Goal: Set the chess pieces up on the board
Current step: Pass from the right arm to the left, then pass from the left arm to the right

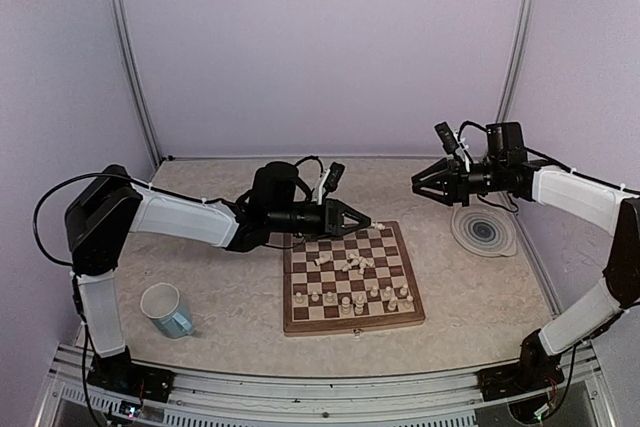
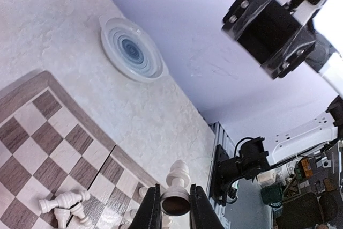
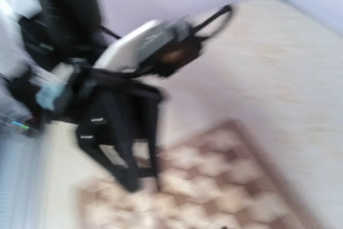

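The board lies in the middle of the table. Several cream chess pieces stand along its near rows, and others lie toppled near its centre. My left gripper hovers over the board's far edge, shut on a cream chess piece held by its base between the fingers. The left wrist view also shows toppled pieces on the board. My right gripper is raised beyond the board's far right corner. Its own fingers do not show in the blurred right wrist view.
A round grey-blue ringed plate sits right of the board and also shows in the left wrist view. A light-blue cup stands at the near left. The right wrist view shows my left arm over the board.
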Motion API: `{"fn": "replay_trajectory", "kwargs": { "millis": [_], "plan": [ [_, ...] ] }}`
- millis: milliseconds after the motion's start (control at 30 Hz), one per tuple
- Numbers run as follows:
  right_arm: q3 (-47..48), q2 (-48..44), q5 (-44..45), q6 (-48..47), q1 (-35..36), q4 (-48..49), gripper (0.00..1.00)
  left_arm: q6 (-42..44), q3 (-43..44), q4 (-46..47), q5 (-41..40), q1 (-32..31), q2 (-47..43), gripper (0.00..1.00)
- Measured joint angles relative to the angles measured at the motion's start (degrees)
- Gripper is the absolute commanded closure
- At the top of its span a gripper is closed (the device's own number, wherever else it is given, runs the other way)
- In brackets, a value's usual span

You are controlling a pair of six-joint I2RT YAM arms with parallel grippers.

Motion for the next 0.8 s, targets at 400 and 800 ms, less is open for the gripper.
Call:
{"fn": "replay_trajectory", "kwargs": {
  "millis": [400, 800],
  "plan": [
    [-0.74, 4.85, -10.29, 18.47, 6.93, 8.59, 0.51, -8.87, -1.51, 22.29, -1.33, -0.79, -1.38, 0.91],
    [-0.55, 5.64, -10.38, 23.61, 9.16, 13.11, 0.64, -10.21, -2.08, 25.9, -1.51, -1.33, -1.36, 0.9]
  ]
}}
